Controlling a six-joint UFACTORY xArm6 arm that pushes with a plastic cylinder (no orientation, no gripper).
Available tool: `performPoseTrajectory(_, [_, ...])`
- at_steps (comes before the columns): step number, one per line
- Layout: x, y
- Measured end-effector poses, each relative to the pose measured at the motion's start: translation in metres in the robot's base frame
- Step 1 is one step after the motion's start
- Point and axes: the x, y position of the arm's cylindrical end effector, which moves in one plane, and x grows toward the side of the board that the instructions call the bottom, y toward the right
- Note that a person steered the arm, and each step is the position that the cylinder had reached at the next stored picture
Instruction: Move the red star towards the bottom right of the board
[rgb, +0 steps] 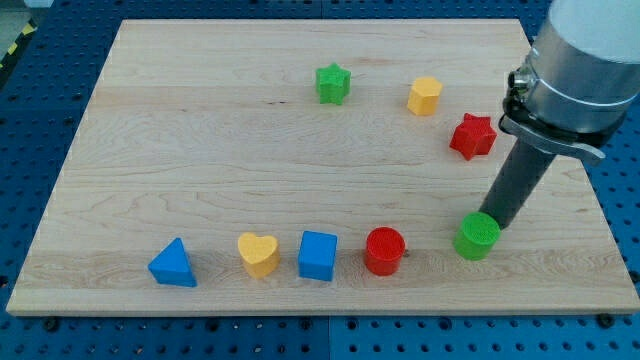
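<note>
The red star (472, 136) lies near the view's right edge of the wooden board (200, 150), in its upper half. My rod comes down from the view's upper right, and my tip (497, 222) rests on the board below the red star, some way from it. The tip touches or nearly touches the upper right side of the green cylinder (477, 236).
A yellow hexagon (424, 96) and a green star (332, 83) lie left of the red star near the view's top. Along the view's bottom sit a red cylinder (384, 250), a blue cube (318, 256), a yellow heart (258, 253) and a blue triangle (173, 264).
</note>
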Motion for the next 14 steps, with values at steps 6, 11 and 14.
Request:
performPoseTrajectory(6, [-0.105, -0.062])
performPoseTrajectory(11, [-0.131, 0.027])
performPoseTrajectory(14, [-0.075, 0.036])
